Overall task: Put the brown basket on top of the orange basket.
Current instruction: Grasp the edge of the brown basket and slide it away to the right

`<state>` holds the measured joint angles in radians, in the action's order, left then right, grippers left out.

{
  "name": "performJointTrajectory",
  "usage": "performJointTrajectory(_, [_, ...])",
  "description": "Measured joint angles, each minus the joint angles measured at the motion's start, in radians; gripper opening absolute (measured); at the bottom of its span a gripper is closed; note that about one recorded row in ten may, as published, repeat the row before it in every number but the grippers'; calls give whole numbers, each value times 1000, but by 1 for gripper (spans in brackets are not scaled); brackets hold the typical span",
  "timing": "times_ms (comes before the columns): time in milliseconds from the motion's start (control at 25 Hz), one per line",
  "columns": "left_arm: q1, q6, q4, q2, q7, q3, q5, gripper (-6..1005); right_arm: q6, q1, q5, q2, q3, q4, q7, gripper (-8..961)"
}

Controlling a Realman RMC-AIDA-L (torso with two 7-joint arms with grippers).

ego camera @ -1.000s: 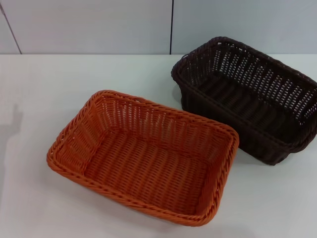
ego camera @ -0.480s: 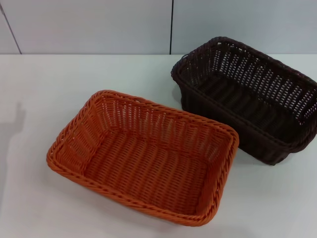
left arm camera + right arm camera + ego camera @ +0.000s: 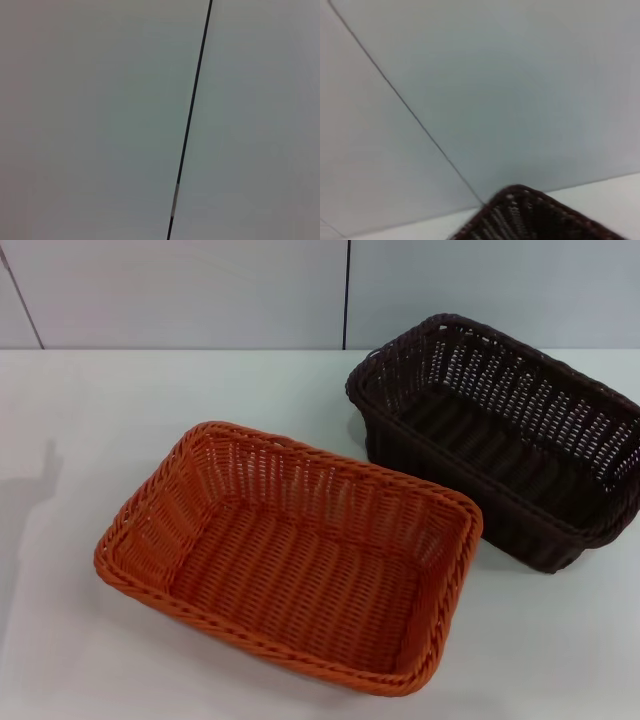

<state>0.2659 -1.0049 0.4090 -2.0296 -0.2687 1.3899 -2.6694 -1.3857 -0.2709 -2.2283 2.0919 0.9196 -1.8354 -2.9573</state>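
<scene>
Neither gripper is showing in any view, so I can't tell whether the fingers are spread or pressed together on either arm. The left wrist camera is seeing only wall panel and a seam. The right wrist camera is catching a corner of the brown basket [image 3: 530, 215] below the wall, so the right arm is probably hanging near it.

The brown basket [image 3: 500, 435] is sitting upright at the table's far right, with its right end running out of the head view. The orange basket [image 3: 290, 555] is sitting upright nearer the robot, centre-left. Their nearest corners are lying close together, with no table showing between them; they look to be touching or nearly so.

Risks, as I'm judging them:
- The open weave and braided rim are giving poor purchase; a one-sided rim grip could let the basket tilt or slip on the lift.
- With the corners this close, a low lift could drag the brown one into the orange rim and shove it.
- Both baskets are lying skewed at slightly different angles, so without rotation the brown one could land cocked on the rim.

Room: open table is lying left of and behind the orange basket. The wall is standing close behind the brown one, so the approach is looking better from above.
</scene>
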Motion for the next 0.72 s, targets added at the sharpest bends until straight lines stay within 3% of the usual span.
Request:
performJointTrajectory(120, [1, 1, -5, 6, -7, 0, -2, 764, 48, 33, 87, -4, 7, 75, -1, 702])
performJointTrajectory(280, [1, 3, -8, 14, -7, 1, -2, 764, 60, 25, 115, -13, -13, 168, -1, 702])
performJointTrajectory(720, [11, 43, -6, 16, -7, 1, -3, 764, 76, 116, 215, -9, -24, 212, 0, 702])
